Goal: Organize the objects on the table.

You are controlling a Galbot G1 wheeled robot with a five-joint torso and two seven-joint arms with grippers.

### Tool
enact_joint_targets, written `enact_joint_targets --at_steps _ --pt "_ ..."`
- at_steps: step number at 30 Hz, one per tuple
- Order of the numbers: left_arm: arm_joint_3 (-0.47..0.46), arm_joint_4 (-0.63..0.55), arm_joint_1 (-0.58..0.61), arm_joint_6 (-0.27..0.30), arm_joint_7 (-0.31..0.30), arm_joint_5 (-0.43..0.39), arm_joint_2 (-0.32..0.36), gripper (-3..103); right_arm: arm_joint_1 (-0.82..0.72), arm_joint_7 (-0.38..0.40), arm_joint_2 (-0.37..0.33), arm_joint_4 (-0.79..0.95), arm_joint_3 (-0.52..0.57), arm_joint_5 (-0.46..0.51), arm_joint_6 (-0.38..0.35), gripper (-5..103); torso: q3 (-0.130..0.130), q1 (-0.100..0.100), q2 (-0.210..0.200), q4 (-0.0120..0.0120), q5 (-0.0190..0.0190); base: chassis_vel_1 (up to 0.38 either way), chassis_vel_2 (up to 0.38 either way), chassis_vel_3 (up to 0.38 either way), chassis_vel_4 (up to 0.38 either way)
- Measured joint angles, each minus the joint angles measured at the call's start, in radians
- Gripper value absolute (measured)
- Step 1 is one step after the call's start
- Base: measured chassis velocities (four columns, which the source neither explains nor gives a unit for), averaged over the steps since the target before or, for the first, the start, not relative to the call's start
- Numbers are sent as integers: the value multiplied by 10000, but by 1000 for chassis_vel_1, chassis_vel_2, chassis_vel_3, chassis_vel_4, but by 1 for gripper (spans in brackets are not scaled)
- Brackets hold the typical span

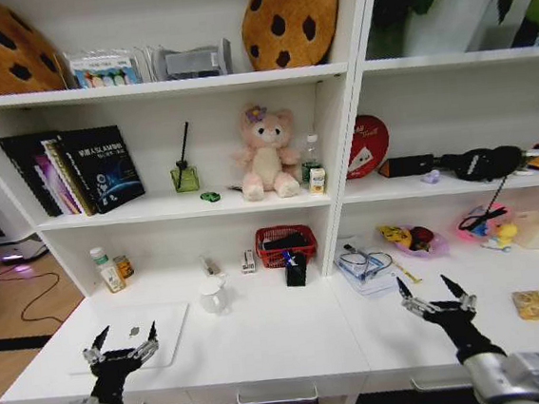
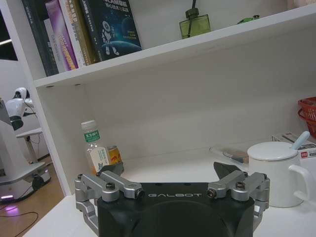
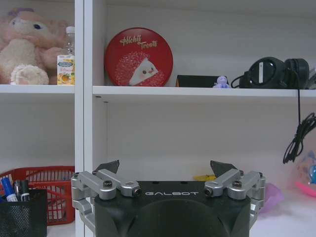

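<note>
The long white table (image 1: 283, 339) carries a thin silver laptop (image 1: 168, 341) at its left end. My left gripper (image 1: 126, 332) hovers open over the laptop with nothing between its fingers. A small clear bottle with a green label (image 1: 104, 268) stands at the back left, and it shows beyond the open left gripper (image 2: 168, 170) as the bottle (image 2: 94, 148). My right gripper (image 1: 425, 285) hangs open and empty above the right half of the table, and appears again as the right gripper (image 3: 165, 167). A yellow snack packet (image 1: 534, 305) lies to its right. A slim yellow pen (image 1: 407, 270) lies behind it.
A white lidded mug (image 1: 214, 295) stands mid-table, with a red basket (image 1: 285, 244) and a black mesh pen holder (image 1: 295, 271) behind it. Shelves above hold books, a pink teddy bear (image 1: 267, 153), a red tin (image 3: 138, 57) and headphones (image 3: 274, 73). Toys crowd the back right.
</note>
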Motion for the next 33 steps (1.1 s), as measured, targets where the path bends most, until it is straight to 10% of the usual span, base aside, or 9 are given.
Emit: enact_joint_targets --at_steps 33 --pt "0 -1 0 1 2 0 0 100 -106 -16 438 -150 -656 -55 197 100 -3 -4 3 -1 7 -164 -167 163 162"
